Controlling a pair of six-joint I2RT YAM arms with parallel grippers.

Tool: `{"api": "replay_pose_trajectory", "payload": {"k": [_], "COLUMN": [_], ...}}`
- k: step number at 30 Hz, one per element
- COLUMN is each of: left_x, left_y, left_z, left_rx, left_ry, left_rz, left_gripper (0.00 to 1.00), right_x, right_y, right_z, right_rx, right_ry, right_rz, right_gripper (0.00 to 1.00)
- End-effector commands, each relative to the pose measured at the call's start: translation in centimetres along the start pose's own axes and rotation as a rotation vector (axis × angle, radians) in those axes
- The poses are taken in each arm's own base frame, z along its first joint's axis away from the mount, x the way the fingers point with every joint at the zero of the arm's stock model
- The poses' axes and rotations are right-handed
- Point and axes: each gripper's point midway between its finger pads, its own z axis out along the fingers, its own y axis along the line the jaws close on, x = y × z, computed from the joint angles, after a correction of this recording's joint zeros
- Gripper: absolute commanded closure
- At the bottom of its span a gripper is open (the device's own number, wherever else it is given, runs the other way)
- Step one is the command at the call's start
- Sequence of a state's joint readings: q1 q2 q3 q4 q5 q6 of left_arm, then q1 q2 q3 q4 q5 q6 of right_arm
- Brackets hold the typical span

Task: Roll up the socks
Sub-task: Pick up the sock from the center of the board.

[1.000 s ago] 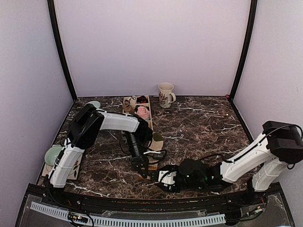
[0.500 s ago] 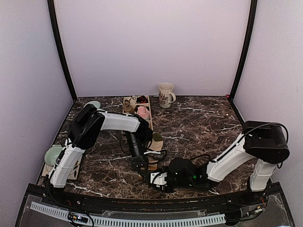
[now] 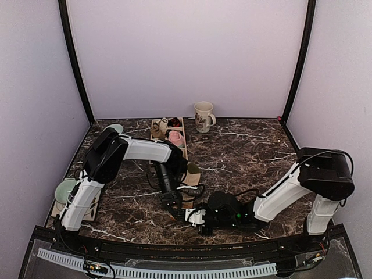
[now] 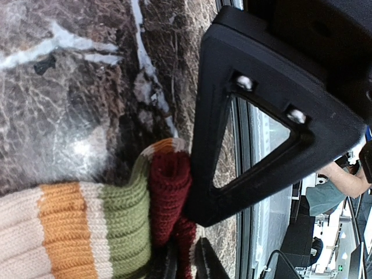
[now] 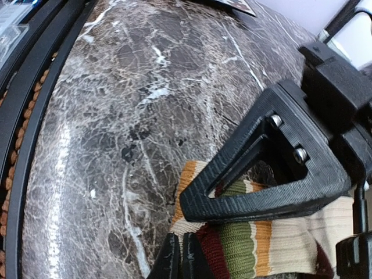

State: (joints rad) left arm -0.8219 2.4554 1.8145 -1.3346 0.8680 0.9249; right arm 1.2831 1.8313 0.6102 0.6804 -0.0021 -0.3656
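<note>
A striped sock (image 3: 187,204) with maroon, green, orange and cream bands lies near the table's front edge, between both grippers. In the left wrist view the sock (image 4: 116,215) has its maroon end folded up, and my left gripper (image 4: 186,266) is shut on that maroon fold. The right arm's black finger (image 4: 212,145) presses against the same end. In the right wrist view my right gripper (image 5: 181,260) is shut on the cream and orange edge of the sock (image 5: 261,244), just below the left arm's finger (image 5: 261,200). From above, the left gripper (image 3: 176,213) and right gripper (image 3: 192,217) almost touch.
A wooden box (image 3: 156,123) at the back holds a pink bundle (image 3: 175,138) and small dark items. A mug (image 3: 203,115) stands to the right of it. A green bowl (image 3: 64,189) sits at the left edge.
The right arm has slid left up to the sock and its jaws have closed on the sock's edge. The left arm has stayed where it was, still pinching the maroon end.
</note>
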Motion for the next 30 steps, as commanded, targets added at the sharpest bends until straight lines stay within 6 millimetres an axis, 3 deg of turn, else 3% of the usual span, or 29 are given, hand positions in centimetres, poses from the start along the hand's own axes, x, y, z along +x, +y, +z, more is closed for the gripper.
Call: {"api": "replay_pose_trajectory", "payload": {"k": [1, 3, 9, 13, 15, 19, 24, 30], "left_x": [3.9, 3.8, 4.4, 4.8, 4.9, 4.7, 5.1, 5.7], "left_y": [4.5, 4.3, 4.1, 4.2, 4.2, 3.9, 3.6, 4.0], "left_z": [0.7, 0.5, 0.9, 1.1, 1.2, 1.2, 1.3, 1.4], "left_rx": [-0.161, -0.166, -0.154, -0.152, -0.149, -0.146, -0.136, -0.149], "left_ry": [0.164, 0.155, 0.162, 0.170, 0.172, 0.156, 0.161, 0.189], "left_rz": [-0.007, 0.004, -0.002, -0.009, -0.009, -0.004, 0.012, 0.023], "left_gripper": [0.83, 0.83, 0.83, 0.83, 0.83, 0.83, 0.83, 0.85], "right_x": [2.4, 3.2, 3.7, 3.3, 3.7, 4.8, 5.3, 1.9], "right_y": [1.0, 0.9, 1.4, 1.2, 0.9, 0.6, -0.4, -1.3], "right_z": [0.4, 0.7, 0.5, 0.2, 0.3, 0.3, 0.1, -1.3], "right_rx": [-0.042, -0.037, -0.043, -0.029, -0.018, 0.008, 0.067, 0.076], "right_ry": [0.078, 0.100, 0.102, 0.100, 0.128, 0.162, 0.159, 0.083], "right_rz": [0.126, 0.182, 0.230, 0.206, 0.200, 0.210, 0.183, 0.108], "right_gripper": [0.99, 0.96, 0.68, 0.76, 0.86, 0.93, 0.85, 0.74]}}
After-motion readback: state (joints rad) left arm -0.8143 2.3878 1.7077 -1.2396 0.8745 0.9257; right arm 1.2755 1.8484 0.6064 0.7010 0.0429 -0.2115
